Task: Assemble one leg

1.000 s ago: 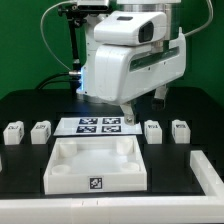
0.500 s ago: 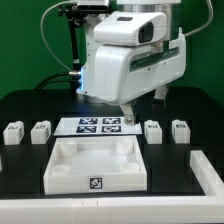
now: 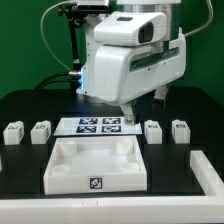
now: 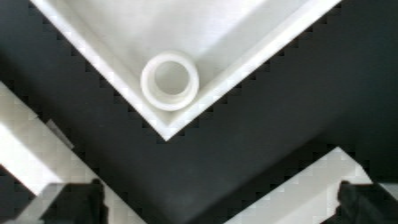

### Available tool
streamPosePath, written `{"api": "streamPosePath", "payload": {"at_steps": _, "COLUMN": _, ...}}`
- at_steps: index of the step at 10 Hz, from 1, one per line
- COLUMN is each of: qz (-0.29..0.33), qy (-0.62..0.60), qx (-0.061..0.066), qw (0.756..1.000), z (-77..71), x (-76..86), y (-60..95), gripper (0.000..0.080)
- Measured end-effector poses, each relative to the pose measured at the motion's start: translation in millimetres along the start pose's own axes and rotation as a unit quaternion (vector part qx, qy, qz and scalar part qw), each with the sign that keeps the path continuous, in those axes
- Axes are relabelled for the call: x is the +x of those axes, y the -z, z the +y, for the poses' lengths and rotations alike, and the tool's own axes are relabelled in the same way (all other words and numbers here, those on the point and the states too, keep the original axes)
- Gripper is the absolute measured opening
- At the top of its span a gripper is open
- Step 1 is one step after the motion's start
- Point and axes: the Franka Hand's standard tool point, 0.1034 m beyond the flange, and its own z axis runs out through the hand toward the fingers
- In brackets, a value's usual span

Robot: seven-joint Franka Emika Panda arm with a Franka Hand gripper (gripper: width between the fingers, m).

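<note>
Where a black counter meets a plain green wall, a white Franka arm hangs its bulky wrist housing over the middle of the scene, with black cables trailing behind it.

Counting from the exterior view's left, the first leg and the second leg stand side by side on the counter. Next comes the flat marker board. On its far side stand the third leg and the fourth leg. All four legs are small white cubes, each standing apart from its neighbour.

Nearer the camera lies a large white square tray part with a marker tag on its front wall. Another white part is cut off at the exterior view's right edge.

The wrist view looks down on one corner of the tray part, where a round socket sits. The claw is spread wide. Its two dark fingertips appear at opposite sides of that picture with nothing between them. It grips nothing and touches none of the legs.
</note>
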Motion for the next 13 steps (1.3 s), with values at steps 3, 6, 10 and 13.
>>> {"api": "streamPosePath", "payload": {"at_steps": 3, "qz": 0.005, "qy": 0.072, "qx": -0.007, "qw": 0.997, "z": -24.3, "x": -42.3, "y": -18.7, "gripper": 0.065}}
{"api": "streamPosePath", "payload": {"at_steps": 6, "qz": 0.01, "qy": 0.275, "qx": -0.006, "qw": 0.961, "z": -47.2, "x": -125.6, "y": -65.2, "gripper": 0.065}}
{"api": "streamPosePath", "payload": {"at_steps": 10, "qz": 0.016, "qy": 0.326, "qx": 0.01, "qw": 0.945, "z": -47.3, "x": -138.3, "y": -106.2, "gripper": 0.065}}
{"api": "streamPosePath", "payload": {"at_steps": 13, "qz": 0.014, "qy": 0.31, "qx": 0.015, "qw": 0.951, "z": -48.3, "x": -138.7, "y": -108.4, "gripper": 0.0624}}
